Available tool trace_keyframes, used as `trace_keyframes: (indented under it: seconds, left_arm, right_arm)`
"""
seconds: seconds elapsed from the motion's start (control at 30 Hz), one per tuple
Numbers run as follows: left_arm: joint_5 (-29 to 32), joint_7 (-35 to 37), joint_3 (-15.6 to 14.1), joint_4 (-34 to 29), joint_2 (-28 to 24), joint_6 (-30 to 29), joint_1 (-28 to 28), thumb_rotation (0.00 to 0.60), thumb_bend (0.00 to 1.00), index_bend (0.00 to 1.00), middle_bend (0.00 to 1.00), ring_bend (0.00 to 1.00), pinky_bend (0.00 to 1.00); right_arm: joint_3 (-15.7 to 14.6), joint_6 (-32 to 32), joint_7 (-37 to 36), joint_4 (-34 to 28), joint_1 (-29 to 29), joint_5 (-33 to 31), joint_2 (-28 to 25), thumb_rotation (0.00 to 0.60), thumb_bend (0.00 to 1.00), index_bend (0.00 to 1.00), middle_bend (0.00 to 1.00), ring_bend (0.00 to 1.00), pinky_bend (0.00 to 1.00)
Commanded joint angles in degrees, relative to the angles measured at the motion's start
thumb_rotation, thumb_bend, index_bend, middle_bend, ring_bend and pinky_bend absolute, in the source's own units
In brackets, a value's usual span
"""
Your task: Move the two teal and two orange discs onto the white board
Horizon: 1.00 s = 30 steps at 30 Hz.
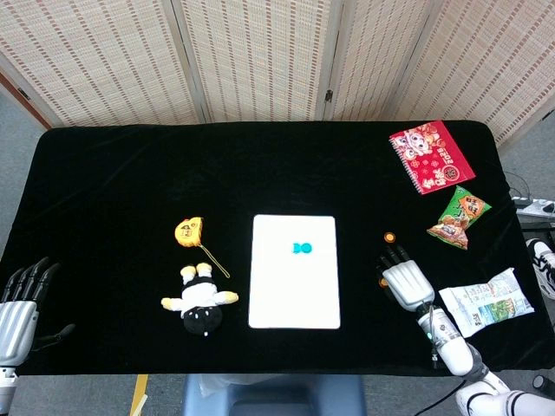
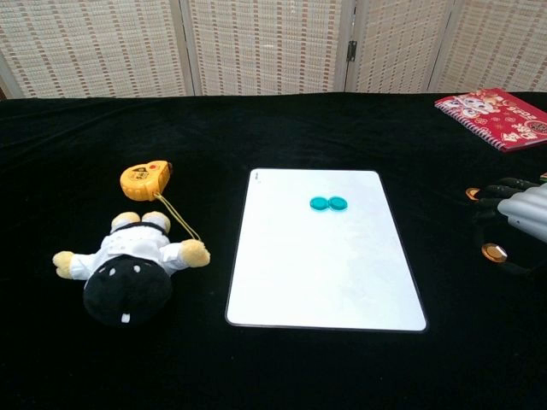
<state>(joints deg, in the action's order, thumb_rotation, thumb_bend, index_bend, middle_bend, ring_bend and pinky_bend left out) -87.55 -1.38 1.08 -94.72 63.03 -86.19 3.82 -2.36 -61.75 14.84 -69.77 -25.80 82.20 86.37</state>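
So the white board [image 1: 294, 271] sits about mid-table on the black table [image 1: 121, 173], and the two teal discs [image 1: 301, 249] are already on it, side by side and touching, up toward its far half. The two orange discs are both still off to the right on the cloth: the far orange disc [image 1: 389, 237] sits free just beyond the right hand's fingertips, and the near orange disc [image 2: 492, 251] is right against the right hand [image 1: 406, 279], by its thumb side. That hand lies low over the table with fingers stretched out and a bit apart, and honestly I can't tell whether it's actually touching that disc or just beside it. The left hand [image 1: 19, 303] is way over at the near left corner, fingers spread, nothing in it. Other stuff: a plush toy [image 1: 199, 305] left of the board, a yellow tape measure [image 1: 187, 230] just beyond it, a red notebook [image 1: 430, 156] at the far right, a green snack bag [image 1: 460, 217] nearer than that, and a white snack packet [image 1: 486, 300] close to the right arm.
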Motion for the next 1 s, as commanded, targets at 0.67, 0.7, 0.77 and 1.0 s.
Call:
trace_keyframes:
  seconds: [0.67,0.7,0.77,1.0]
  left_arm:
    - [-0.23,-0.06,0.06,-0.76,-0.58,-0.15,0.04,0.6,0.13,0.0,0.0,0.0,0.0]
    - [-0.22,-0.01,0.04,-0.73,-0.59,-0.18,0.01,0.6,0.13,0.0,0.0,0.0,0.0]
    - [-0.11,0.16,0.02,-0.6,-0.6,-0.24,-0.1,0.6,0.13,0.0,0.0,0.0,0.0]
    - [0.59,1.3,-0.19,0.52,-0.43,-0.14,-0.56,0.6,0.13,0.0,0.0,0.0,0.0]
  right_arm:
    - [5.89,5.15,6.34,-19.19,-7.13,0.55,-5.58,0.6,0.3,0.51,0.22,0.08,0.0]
    - [6.42,6.14,8.01,-19.95,-8.02,-0.05,-5.22,0.6,0.3,0.51,0.22,0.07,0.0]
    - [7.66,7.95,11.34,-21.11,-9.86,-1.76,-3.72,0.6,0.3,0.51,0.21,0.06,0.0]
    - [10.3,11.57,17.86,-19.71,-14.11,-8.04,1.74,0.6,0.3,0.51,0.21,0.06,0.0]
